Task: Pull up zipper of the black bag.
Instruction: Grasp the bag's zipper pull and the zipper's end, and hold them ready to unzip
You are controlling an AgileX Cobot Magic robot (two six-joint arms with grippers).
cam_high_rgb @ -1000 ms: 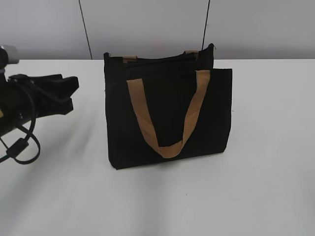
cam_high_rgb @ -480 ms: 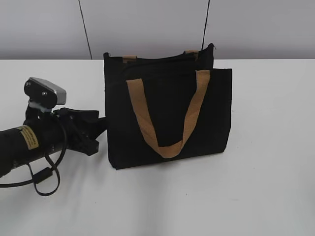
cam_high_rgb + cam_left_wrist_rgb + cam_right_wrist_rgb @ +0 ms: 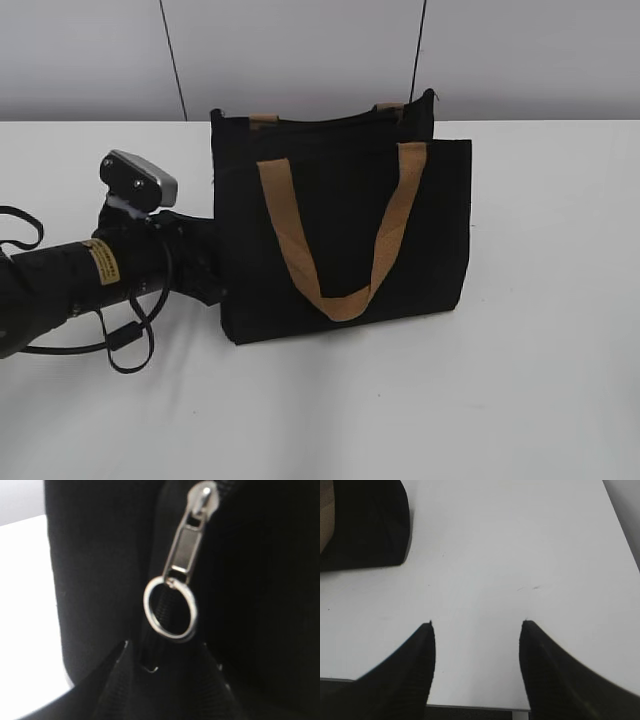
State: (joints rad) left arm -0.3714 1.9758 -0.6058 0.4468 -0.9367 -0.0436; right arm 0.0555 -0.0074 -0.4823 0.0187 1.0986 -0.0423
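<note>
The black bag (image 3: 340, 170) stands upright on the white table, its tan handle (image 3: 342, 300) hanging down the front. My left gripper (image 3: 208, 262) is at the bag's left side. In the left wrist view its jaws (image 3: 165, 647) are open, with the fingertips just short of the ring of the zipper's silvery pull tab (image 3: 187, 545); the ring (image 3: 170, 609) hangs between the tips. The black zipper line (image 3: 152, 645) runs between the fingers. My right gripper (image 3: 476, 625) is open and empty over bare table; a corner of the bag (image 3: 365, 525) shows at upper left.
The white table (image 3: 520, 380) spreads around the bag. The left arm's cable (image 3: 130, 350) hangs in a loop from the arm. The table's near edge (image 3: 475, 707) shows below the right gripper. A grey wall stands behind.
My left arm has moved right and in, from the far left of the table to the bag's left side. The bag has not moved.
</note>
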